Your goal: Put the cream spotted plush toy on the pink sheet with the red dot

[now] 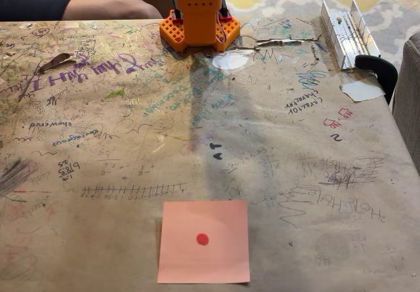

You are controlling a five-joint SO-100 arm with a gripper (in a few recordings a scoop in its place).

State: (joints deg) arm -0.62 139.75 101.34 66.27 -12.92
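1. Paper covered in scribbles and handwriting lines the table (79, 174); at its far left edge a person's arm (85, 3) rests behind it.
2. Orange arm base (199, 16) stands at the far middle of the table. From here up the arm leaves the picture, so I cannot tell how wide the jaws stand or whether they hold anything.
3. The pink sheet with the red dot (204, 241) lies flat at the near edge, well apart from the base and bare; where it lies relative to the jaws cannot be told.
4. By my judgement the placing is not yet done: no plush rests on the sheet.
5. A metal bracket (348, 29) lies at far right.
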